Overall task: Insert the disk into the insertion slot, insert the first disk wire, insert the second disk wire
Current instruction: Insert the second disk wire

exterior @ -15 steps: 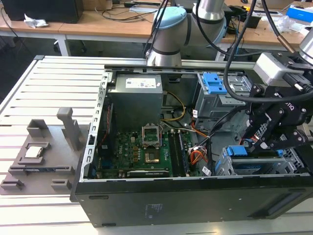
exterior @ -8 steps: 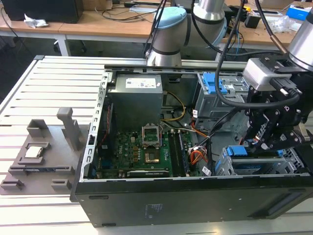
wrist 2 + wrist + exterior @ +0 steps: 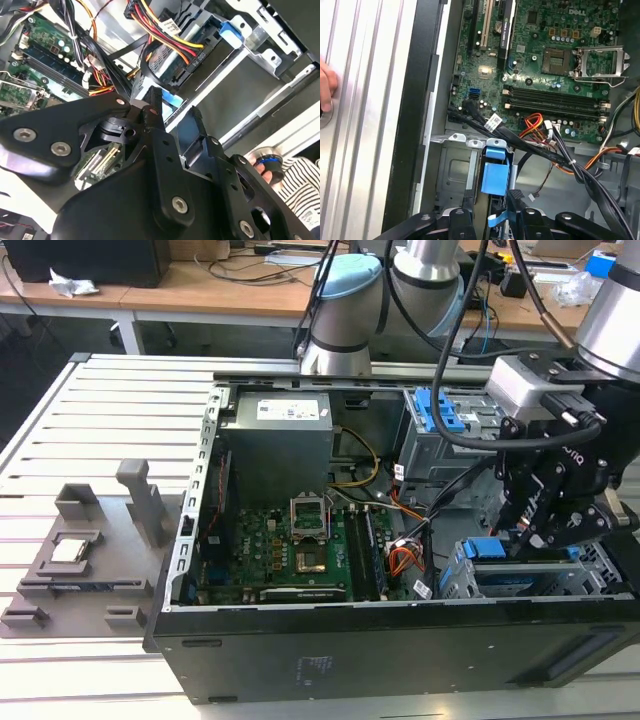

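Since your gripper (image 3: 491,199) isn't pinching the disk (image 3: 495,177) by its blue carrier, fingers (image 3: 468,202) partly open, the drive doesn't hang from them. It stands in the insertion slot (image 3: 520,585), four o'clock of the case (image 3: 400,655) in the exterior view.

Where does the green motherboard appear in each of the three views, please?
Exterior view: the motherboard lies flat inside the open case, to the exterior view's left of the pincer.
First wrist view: the motherboard sits beyond the pincer, past the black cables.
Second wrist view: the motherboard is partly behind the pincer's black linkage.
Shared landmark: the pincer.
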Controlling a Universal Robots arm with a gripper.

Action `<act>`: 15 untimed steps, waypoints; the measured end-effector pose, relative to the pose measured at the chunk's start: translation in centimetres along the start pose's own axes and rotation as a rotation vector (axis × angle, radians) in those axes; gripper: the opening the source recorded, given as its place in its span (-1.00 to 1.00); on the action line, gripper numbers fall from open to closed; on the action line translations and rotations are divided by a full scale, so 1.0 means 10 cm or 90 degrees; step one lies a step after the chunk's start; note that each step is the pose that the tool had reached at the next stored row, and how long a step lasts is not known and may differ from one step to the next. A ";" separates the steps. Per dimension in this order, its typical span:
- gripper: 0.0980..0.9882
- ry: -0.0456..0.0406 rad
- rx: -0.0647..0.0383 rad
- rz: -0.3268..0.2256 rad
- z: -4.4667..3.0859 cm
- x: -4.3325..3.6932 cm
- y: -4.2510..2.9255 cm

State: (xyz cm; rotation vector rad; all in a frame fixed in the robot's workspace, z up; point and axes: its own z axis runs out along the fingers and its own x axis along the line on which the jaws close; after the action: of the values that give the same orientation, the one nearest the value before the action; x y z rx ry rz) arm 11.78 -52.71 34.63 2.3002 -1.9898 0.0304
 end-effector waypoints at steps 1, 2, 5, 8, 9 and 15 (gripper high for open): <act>-0.32 0.0026 0.000 0.000 0.006 -0.004 -0.001; -0.32 0.0036 0.000 -0.001 0.010 -0.008 -0.002; -0.32 0.0065 -0.001 -0.004 0.044 -0.024 -0.006; -0.32 0.0078 -0.001 -0.004 0.044 -0.025 -0.006; -0.32 0.0078 -0.001 -0.004 0.044 -0.025 -0.006; -0.89 0.0082 -0.001 -0.004 0.044 -0.025 -0.006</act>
State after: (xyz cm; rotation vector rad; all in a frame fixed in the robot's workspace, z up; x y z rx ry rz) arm 11.78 -52.49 34.17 2.2999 -1.9755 0.0433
